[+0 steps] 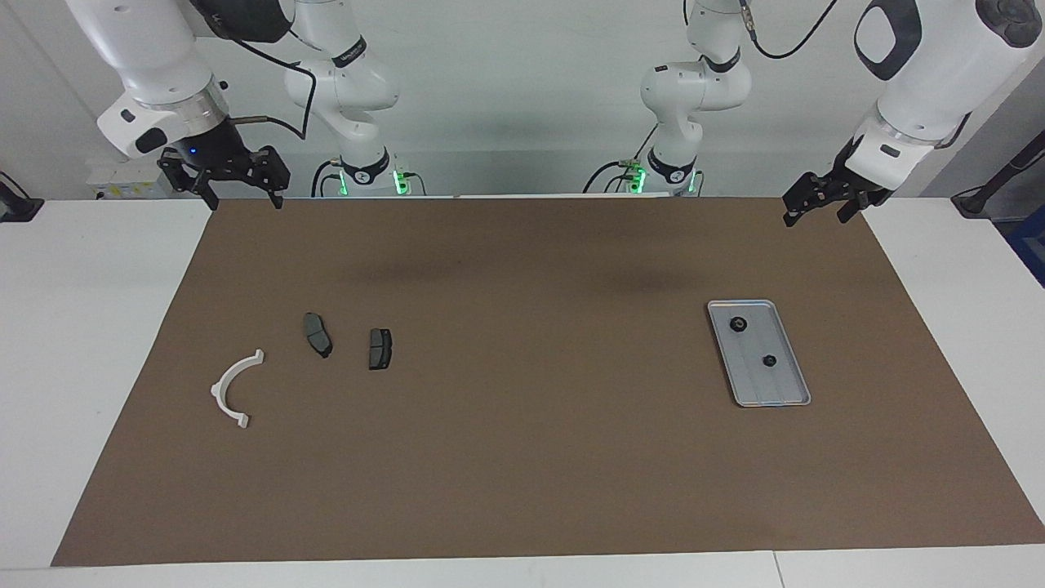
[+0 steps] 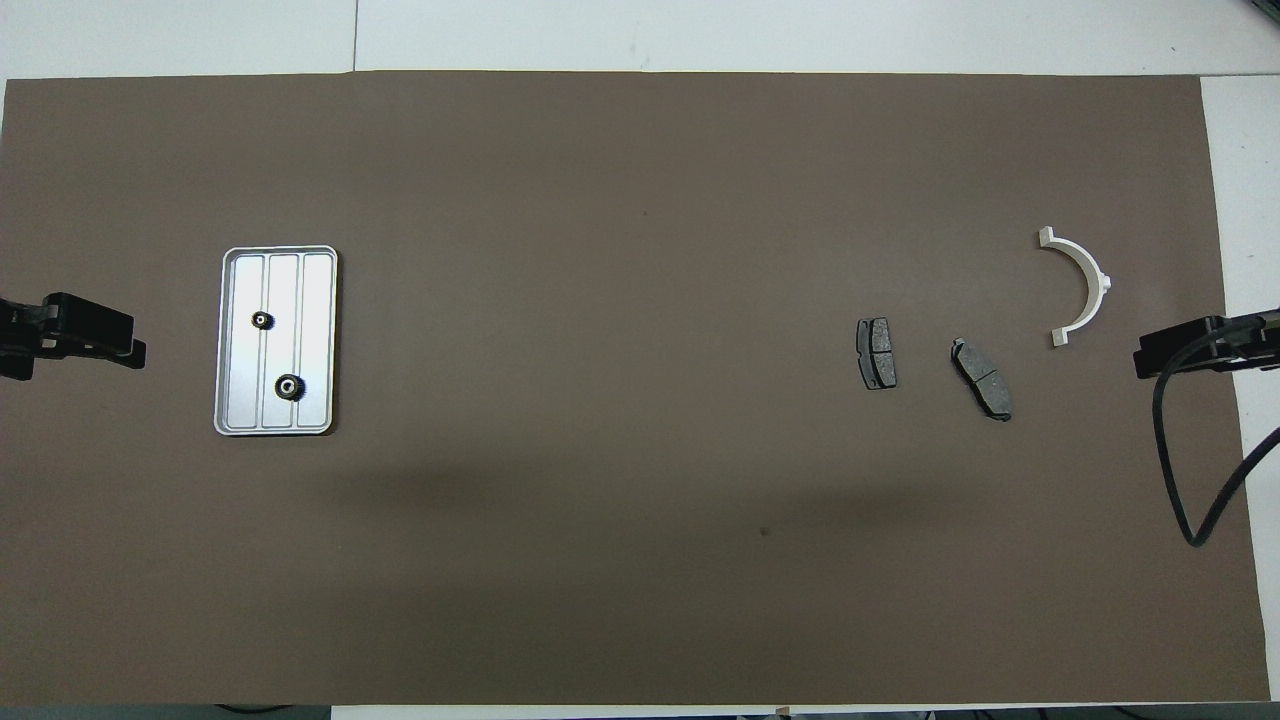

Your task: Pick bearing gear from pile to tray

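The silver tray [image 1: 785, 390] [image 2: 318, 300] lies on the brown mat toward the left arm's end. Two small black bearing gears [image 1: 737, 324] [image 1: 768, 360] rest in it, also seen from overhead [image 2: 262, 320] [image 2: 289, 385]. Toward the right arm's end lies the pile: a white curved arc [image 1: 219, 390] [image 2: 1100, 280] and two dark brake pads [image 1: 317, 334] [image 1: 380, 349]. My left gripper [image 1: 814, 219] hangs open and empty over the mat's edge at the left arm's end. My right gripper [image 1: 243, 202] hangs open and empty over the mat's edge at the right arm's end.
The brown mat [image 1: 522, 457] covers most of the white table [image 1: 90, 343]. A black cable [image 2: 1175, 460] loops down from the right arm over the mat's end beside the pile.
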Robot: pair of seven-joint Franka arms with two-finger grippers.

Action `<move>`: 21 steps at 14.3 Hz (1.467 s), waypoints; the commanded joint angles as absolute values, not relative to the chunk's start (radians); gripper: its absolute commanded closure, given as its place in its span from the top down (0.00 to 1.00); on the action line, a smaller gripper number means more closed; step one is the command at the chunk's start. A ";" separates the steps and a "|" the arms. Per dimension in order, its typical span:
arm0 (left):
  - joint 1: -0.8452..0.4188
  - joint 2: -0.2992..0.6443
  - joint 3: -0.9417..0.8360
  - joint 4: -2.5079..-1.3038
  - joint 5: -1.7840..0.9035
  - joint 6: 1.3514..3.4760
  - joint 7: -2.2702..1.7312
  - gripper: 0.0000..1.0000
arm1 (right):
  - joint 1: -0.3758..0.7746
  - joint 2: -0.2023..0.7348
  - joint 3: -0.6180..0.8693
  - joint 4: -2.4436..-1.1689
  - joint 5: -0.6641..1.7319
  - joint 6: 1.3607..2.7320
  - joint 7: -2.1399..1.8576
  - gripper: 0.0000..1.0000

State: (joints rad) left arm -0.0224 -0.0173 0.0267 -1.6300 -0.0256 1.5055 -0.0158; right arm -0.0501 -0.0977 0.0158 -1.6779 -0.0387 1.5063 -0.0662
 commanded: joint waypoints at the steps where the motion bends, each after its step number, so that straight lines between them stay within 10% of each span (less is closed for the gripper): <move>1: -0.029 -0.037 0.037 -1.660 -0.034 1.542 -0.008 1.00 | -0.058 -0.124 0.025 -1.707 -0.046 1.511 -0.067 1.00; 21: -0.029 -0.025 0.017 -1.626 -0.012 1.580 -0.009 1.00 | -0.060 -0.126 0.025 -1.712 -0.046 1.516 -0.066 1.00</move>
